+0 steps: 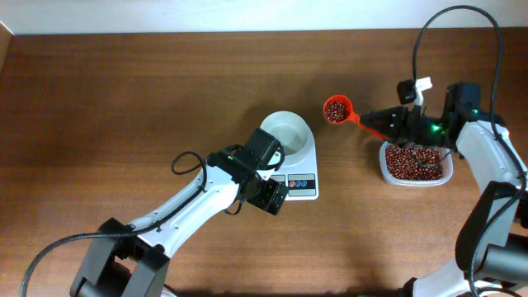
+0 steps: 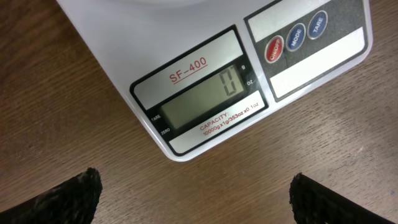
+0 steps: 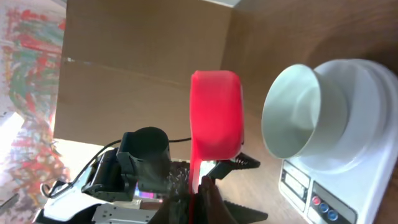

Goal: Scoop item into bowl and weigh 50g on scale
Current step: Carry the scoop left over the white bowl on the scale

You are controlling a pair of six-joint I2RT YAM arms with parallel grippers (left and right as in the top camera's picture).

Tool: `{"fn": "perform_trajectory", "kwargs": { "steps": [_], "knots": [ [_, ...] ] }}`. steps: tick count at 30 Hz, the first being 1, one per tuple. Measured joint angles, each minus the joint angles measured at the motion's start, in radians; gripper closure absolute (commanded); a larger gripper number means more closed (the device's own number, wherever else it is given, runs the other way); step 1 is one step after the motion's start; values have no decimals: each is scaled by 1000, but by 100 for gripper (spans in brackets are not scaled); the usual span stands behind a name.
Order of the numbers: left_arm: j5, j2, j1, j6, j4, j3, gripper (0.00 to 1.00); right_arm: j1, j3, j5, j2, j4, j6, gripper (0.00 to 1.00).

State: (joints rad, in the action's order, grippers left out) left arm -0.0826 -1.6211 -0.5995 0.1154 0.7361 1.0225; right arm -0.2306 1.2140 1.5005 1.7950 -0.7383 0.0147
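While the right gripper (image 1: 384, 121) is clamping the red scoop (image 1: 353, 118) of beans (image 1: 335, 108) right of centre, the left gripper (image 1: 273, 198) is hanging wide open by the centre scale (image 1: 307, 163) carrying the bowl (image 1: 286, 132).

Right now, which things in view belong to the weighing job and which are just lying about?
Job: red scoop, held in the right hand; beans; white bowl; scale; clear container of more beans.
Lying about: nothing.
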Motion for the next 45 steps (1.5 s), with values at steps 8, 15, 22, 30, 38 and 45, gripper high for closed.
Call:
{"fn": "perform_trajectory", "kwargs": {
  "steps": [8, 15, 22, 30, 38, 45],
  "knots": [
    [0, 0, 0, 0, 0, 0, 1, 54, 0, -74, 0, 101, 196, 96],
    [0, 0, 0, 0, -1, 0, 1, 137, 0, -177, 0, 146, 251, 96],
    [0, 0, 0, 0, -1, 0, 1, 234, 0, -308, 0, 188, 259, 96],
    [0, 0, 0, 0, 0, 0, 1, 258, 0, -357, 1, 193, 262, 96],
    [0, 0, 0, 0, 0, 0, 1, 259, 0, -372, 1, 274, 246, 96],
    [0, 0, 0, 0, 0, 0, 1, 336, 0, -501, 1, 303, 240, 96]
  ]
}}
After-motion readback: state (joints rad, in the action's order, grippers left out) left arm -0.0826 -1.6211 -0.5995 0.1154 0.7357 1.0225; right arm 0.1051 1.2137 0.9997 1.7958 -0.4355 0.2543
